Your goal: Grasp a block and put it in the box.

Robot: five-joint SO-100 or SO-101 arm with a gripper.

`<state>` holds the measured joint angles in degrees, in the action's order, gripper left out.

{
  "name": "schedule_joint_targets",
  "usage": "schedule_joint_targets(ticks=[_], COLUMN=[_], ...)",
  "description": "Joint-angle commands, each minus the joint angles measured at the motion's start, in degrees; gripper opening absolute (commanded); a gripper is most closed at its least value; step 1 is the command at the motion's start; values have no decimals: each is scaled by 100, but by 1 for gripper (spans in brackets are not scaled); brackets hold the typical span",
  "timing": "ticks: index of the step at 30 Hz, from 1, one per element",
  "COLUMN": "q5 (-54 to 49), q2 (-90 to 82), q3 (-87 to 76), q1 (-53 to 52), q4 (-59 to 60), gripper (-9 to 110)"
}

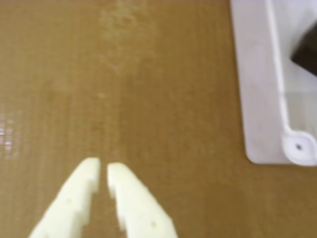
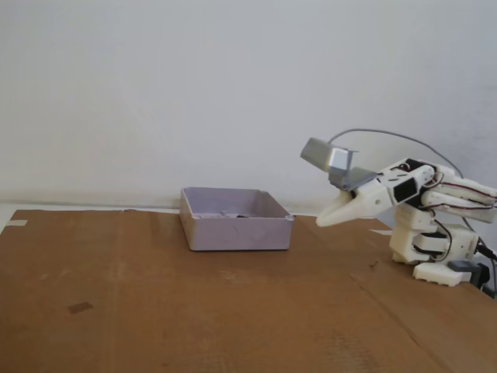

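Note:
The white box [image 2: 237, 231] stands on the brown cardboard sheet [image 2: 194, 311] in the middle of the fixed view. In the wrist view its rim [image 1: 260, 99] fills the upper right, and a dark shape [image 1: 304, 52] lies inside it, too blurred to tell if it is a block. It shows as a dark sliver over the rim in the fixed view [image 2: 241, 214]. No block lies on the cardboard. My gripper [image 1: 103, 167] is shut and empty, its pale fingers together over bare cardboard. In the fixed view the gripper [image 2: 321, 221] hangs right of the box, above the surface.
The arm's base [image 2: 435, 249] sits at the right edge of the cardboard, with a cable arching behind it. A small dark mark [image 2: 79, 308] lies on the cardboard at the front left. A white wall stands behind.

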<state>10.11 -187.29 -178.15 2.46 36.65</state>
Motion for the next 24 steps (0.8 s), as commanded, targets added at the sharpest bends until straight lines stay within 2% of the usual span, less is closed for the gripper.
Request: schedule_joint_targets(ticks=[1, 24], q5=[-26, -26], q2=[-281, -325], q3=[-237, -237], q1=[62, 53], q4=[88, 4025], gripper=[0, 0])
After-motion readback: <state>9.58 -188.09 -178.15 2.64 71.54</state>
